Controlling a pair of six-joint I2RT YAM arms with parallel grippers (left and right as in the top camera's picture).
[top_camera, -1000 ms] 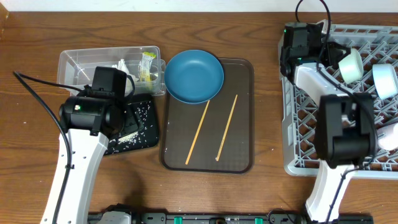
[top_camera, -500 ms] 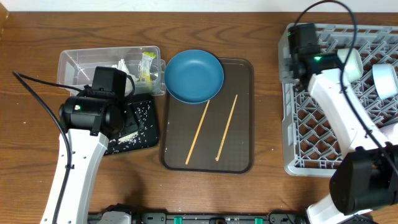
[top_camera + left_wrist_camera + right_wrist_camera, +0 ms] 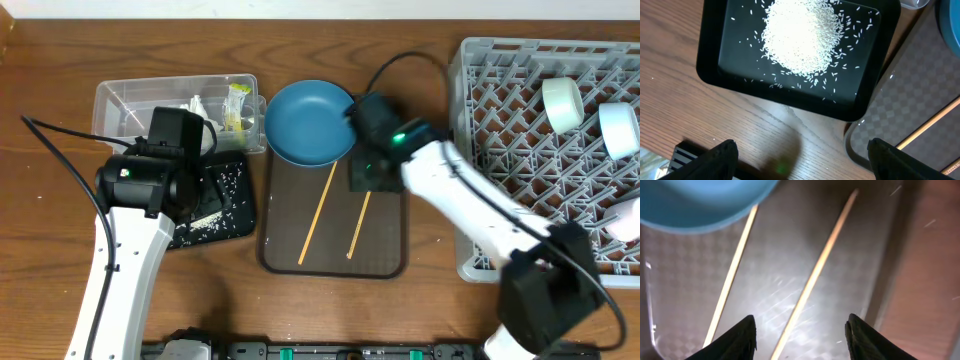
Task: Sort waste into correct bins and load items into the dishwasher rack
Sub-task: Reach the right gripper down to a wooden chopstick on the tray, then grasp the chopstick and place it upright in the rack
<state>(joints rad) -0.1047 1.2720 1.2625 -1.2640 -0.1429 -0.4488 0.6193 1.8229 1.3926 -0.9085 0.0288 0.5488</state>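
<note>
Two chopsticks [image 3: 318, 213] lie side by side, apart, on the brown serving tray [image 3: 285, 240], both slanting the same way. The upper part of the right-hand one is hidden under the right arm [image 3: 450, 190].

Right fingers [image 3: 735, 335] are spread apart and hold nothing. They hang low over the tray with the right-hand chopstick [image 3: 815, 277] running into the gap between them. The wrist view is blurred, so I cannot tell whether they touch it.

Dark blue plate [image 3: 305, 125] sits at the tray's far end, overlapping its rim and just beside the clear tub [image 3: 130, 100].

Tub holds the yellow-green wrapper [image 3: 238, 105] and the white tissue [image 3: 197, 105].

Black tray [image 3: 710, 75] sits on the worktop [image 3: 670, 100] just in front of the tub, beside the brown tray. A heap of rice grains [image 3: 800, 35] fills its middle, with loose grains scattered around the heap.

Left fingers [image 3: 722, 157] are wide apart and empty, above bare worktop on the near side of the black tray.

Grey rack [image 3: 500, 150] stands at the right of the worktop. In it are the mint-green bowl [image 3: 563, 103] and the light blue bowl [image 3: 620, 130] near the far right corner, and the small cup [image 3: 630, 220] at the right edge, partly cut off.
</note>
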